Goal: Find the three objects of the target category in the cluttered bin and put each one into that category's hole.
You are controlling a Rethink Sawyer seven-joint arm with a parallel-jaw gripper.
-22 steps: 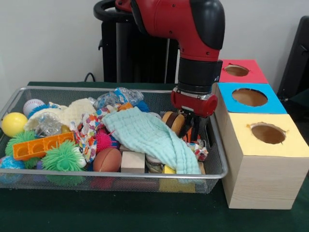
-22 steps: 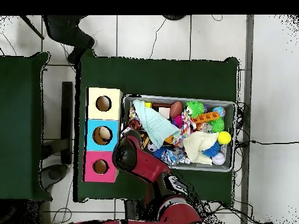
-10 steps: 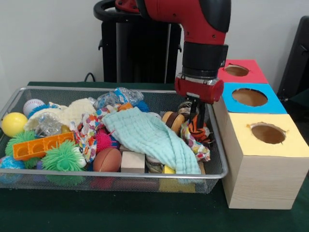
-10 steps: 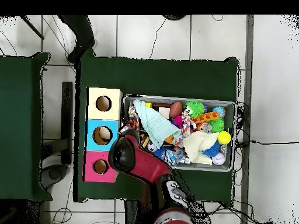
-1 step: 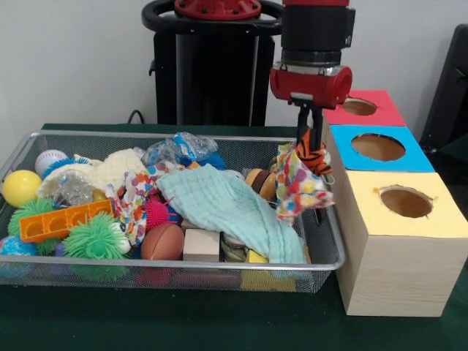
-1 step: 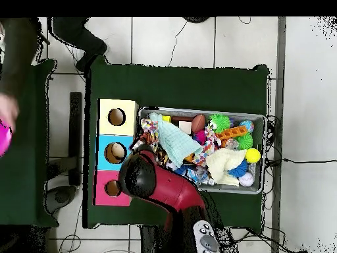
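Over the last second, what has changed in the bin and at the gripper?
The gripper rose out of the wire bin, lifting a tiger-striped cloth and a polka-dot cloth hanging from it, beside the blue box. The mint cloth and other toys stayed.

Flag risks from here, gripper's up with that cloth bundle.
1. The gripper holds an orange striped piece with a polka-dot cloth dangling below; only the top looks pinched, so the cloth may drop off.
2. The hanging cloth sits close to the wire bin's rim and could snag on the way out.
3. The loose bundle may drape over the blue box hole or yellow box hole instead of going in.
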